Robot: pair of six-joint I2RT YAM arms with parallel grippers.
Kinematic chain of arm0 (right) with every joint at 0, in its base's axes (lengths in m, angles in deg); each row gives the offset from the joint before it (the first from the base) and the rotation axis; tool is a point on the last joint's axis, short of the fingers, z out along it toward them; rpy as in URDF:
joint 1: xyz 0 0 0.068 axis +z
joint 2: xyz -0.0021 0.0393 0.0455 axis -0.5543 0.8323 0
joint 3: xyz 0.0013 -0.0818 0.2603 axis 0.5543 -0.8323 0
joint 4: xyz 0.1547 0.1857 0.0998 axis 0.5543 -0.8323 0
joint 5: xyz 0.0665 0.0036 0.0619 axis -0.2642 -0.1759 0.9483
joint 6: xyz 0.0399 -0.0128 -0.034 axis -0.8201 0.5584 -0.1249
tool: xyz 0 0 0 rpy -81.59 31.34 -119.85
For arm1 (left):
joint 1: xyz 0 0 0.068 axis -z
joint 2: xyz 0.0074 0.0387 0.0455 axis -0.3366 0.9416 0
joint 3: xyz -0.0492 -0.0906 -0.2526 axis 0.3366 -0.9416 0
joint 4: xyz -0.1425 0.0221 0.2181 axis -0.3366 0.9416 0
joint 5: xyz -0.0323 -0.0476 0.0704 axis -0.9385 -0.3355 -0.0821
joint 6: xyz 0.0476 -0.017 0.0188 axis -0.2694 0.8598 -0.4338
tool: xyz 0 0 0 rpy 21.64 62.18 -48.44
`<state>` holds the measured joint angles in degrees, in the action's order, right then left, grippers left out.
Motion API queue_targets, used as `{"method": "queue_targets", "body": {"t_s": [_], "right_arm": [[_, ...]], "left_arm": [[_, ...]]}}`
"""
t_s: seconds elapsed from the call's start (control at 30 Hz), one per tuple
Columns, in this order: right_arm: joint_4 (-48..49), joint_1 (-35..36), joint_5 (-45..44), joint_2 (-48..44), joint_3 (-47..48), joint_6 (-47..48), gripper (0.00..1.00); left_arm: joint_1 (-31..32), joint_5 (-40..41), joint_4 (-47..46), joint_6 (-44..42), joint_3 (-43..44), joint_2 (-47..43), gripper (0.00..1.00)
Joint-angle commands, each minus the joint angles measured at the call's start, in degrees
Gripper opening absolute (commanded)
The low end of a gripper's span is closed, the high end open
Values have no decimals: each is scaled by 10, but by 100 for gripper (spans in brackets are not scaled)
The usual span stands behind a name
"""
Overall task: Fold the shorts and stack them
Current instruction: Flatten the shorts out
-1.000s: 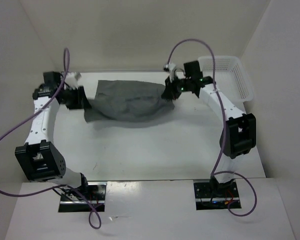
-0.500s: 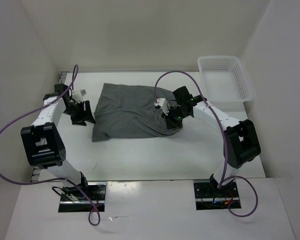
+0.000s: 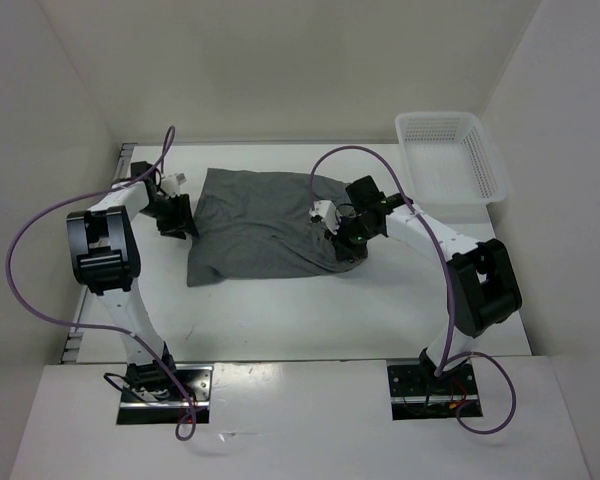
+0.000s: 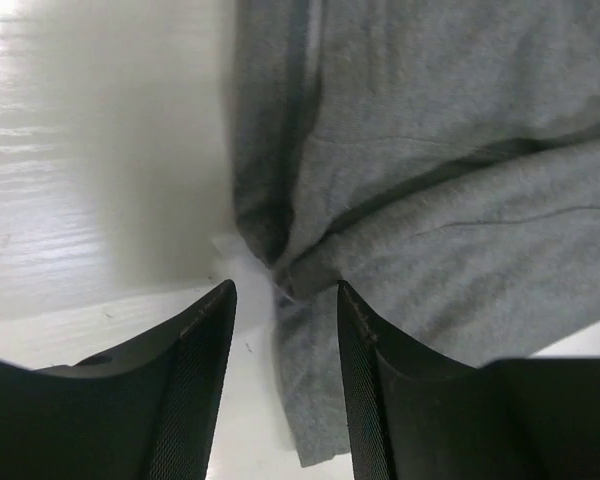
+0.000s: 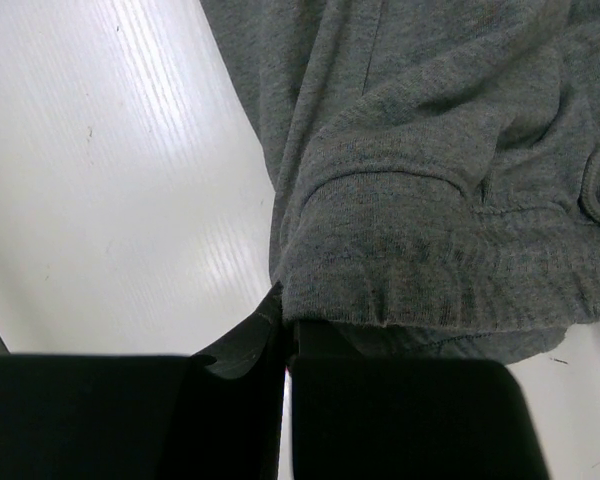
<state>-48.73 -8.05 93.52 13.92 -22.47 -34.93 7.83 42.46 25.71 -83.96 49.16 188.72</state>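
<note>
Moved: shorts (image 3: 255,225) down from a sagging, lifted hang between both arms a second ago to a flat spread; left arm folded back, its elbow swung farther from its base; right arm pulled in from the far side.
Surface (image 3: 280,310): white, smooth, faint wood-like grain and a soft sheen in the wrist views.
Shorts: medium-grey soft knit, roughly rectangular, lying on the far middle of the surface, between the two arms; shallow creases and one long diagonal fold across the cloth; near-left corner rumpled and doubled over.
Basket (image 3: 445,155): white plastic mesh, rectangular with rounded rim, at the far right corner, well apart from the shorts.
Left gripper (image 4: 280,290): released, textured black fingers (image 4: 205,350) parted, poised just over the rumpled left corner, bare surface showing in the gap.
Right gripper (image 5: 285,330): clenched at the right edge of the shorts, pinching a thin fold of grey cloth beside a gathered, stitched band (image 5: 430,290).
</note>
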Motion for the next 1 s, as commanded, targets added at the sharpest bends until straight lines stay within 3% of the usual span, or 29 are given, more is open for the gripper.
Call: {"method": "queue_targets", "body": {"t_s": [0.0,0.27,0.43,0.8,0.97], "right_arm": [[14,-2,-2,-6,13,3,0],[26,-2,-8,6,23,-2,0],[31,-2,-8,11,23,-7,0],[58,-2,-19,16,35,-37,0],[133,-51,-19,41,148,-143,0]], "left_arm": [[4,-48,-1,-3,-19,-38,52],[10,-60,-22,-3,-26,-12,52],[10,-59,-52,-3,-26,1,47],[22,-72,-81,-3,0,-12,7],[16,-72,-10,-3,94,-56,3]]}}
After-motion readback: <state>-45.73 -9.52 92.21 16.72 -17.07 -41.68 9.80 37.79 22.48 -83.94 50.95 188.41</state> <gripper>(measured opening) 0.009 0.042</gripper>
